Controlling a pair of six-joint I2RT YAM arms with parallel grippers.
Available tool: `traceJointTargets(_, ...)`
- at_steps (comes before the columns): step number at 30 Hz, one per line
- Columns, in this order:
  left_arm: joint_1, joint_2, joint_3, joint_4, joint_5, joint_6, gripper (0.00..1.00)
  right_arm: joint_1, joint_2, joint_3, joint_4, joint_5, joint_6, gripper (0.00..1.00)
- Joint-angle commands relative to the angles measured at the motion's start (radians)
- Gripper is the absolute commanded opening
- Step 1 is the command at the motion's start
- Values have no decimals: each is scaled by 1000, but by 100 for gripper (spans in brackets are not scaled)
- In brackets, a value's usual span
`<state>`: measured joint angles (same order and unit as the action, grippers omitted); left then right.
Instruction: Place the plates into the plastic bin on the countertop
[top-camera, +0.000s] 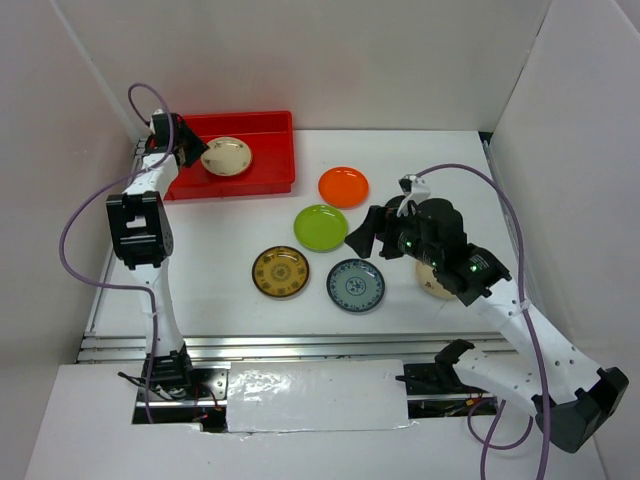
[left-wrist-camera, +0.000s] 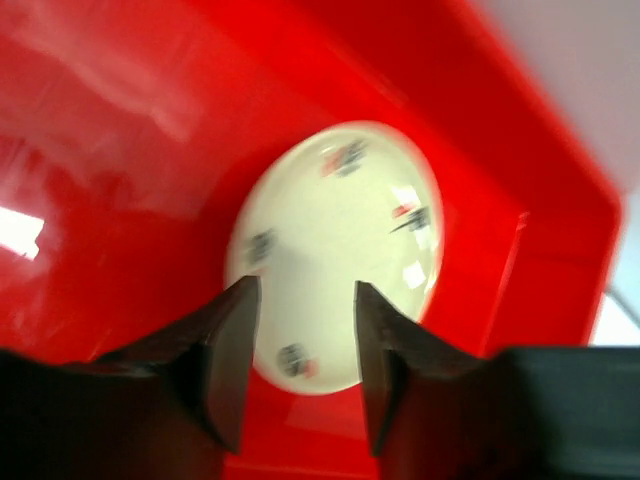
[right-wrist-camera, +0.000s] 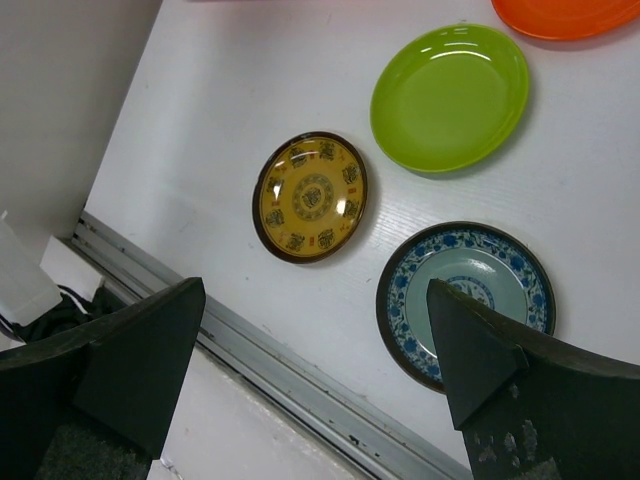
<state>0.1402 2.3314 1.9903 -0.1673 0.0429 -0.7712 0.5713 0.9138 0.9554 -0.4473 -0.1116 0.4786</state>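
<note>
The red plastic bin (top-camera: 270, 125) stands at the back left of the white countertop (top-camera: 440, 170). One cream plate (top-camera: 227, 156) lies in it. My left gripper (top-camera: 195, 152) is open just above the plate's near edge; in the left wrist view the plate (left-wrist-camera: 335, 230) shows between the spread fingers (left-wrist-camera: 225, 350) on the bin floor (left-wrist-camera: 120, 150). An orange plate (top-camera: 343, 187), lime green plate (top-camera: 320, 227), gold-patterned plate (top-camera: 280, 272) and blue-grey plate (top-camera: 356, 285) lie on the counter. My right gripper (top-camera: 362, 233) is open and empty above them. A second cream plate (top-camera: 435, 285) is half hidden under the right arm. The black plate is out of view.
White walls stand left, back and right. The metal rail (top-camera: 300, 345) runs along the front edge and shows in the right wrist view (right-wrist-camera: 280, 360). That view also shows the green plate (right-wrist-camera: 450, 95), gold plate (right-wrist-camera: 310, 197), blue-grey plate (right-wrist-camera: 470, 265) and orange plate (right-wrist-camera: 560, 15).
</note>
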Motion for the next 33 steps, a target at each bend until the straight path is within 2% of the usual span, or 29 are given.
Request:
traceJointTargets(1, 6, -87, -86, 51, -11, -26, 58, 4, 13, 20, 73, -14, -2, 100)
traceJointTargets(4, 6, -167, -137, 55, -17, -16, 68, 7, 14, 20, 76, -14, 0, 100)
traceJointTargets(5, -5, -226, -171, 54, -20, -10, 85, 9, 14, 19, 79, -11, 0, 100)
traceJointTargets(7, -31, -330, -218, 4, -37, 15, 99, 10, 14, 17, 87, -8, 3, 100)
traceJointTargets(10, -91, -444, -293, -87, -131, 44, 99, 10, 34, 19, 88, 52, 24, 100)
traceJointTargets(13, -212, -593, -471, -175, -239, 49, 99, -11, 83, 29, 79, 95, 60, 100)
traceJointTargets(14, -272, -657, -580, -185, -268, 44, 99, -17, 100, 29, 81, 99, 69, 100)
traceJointTargets(16, -313, -717, -753, -144, -302, 30, 99, -34, 105, 3, 119, 72, 81, 100)
traceJointTargets(19, -366, -828, -939, -94, -281, 29, 99, -53, 106, -27, 147, 24, 91, 100)
traceJointTargets(20, -405, -872, -1005, -113, -291, 10, 99, -53, 105, -41, 150, 20, 97, 100)
traceJointTargets(21, -428, -892, -1006, -120, -307, 3, 99, -56, 105, -44, 150, 20, 97, 100)
traceJointTargets(23, -477, -946, -1137, -115, -311, -17, 99, -60, 99, -56, 160, 4, 97, 100)
traceJointTargets(24, -484, -964, -1137, -115, -293, -11, 99, -63, 94, -61, 160, 3, 95, 100)
traceJointTargets(27, -498, -1032, -1263, -34, -239, 7, 99, -70, 85, -72, 179, -14, 97, 100)
traceJointTargets(33, -495, -1052, -1384, 34, -144, 29, 99, -71, 80, -84, 180, -42, 103, 100)
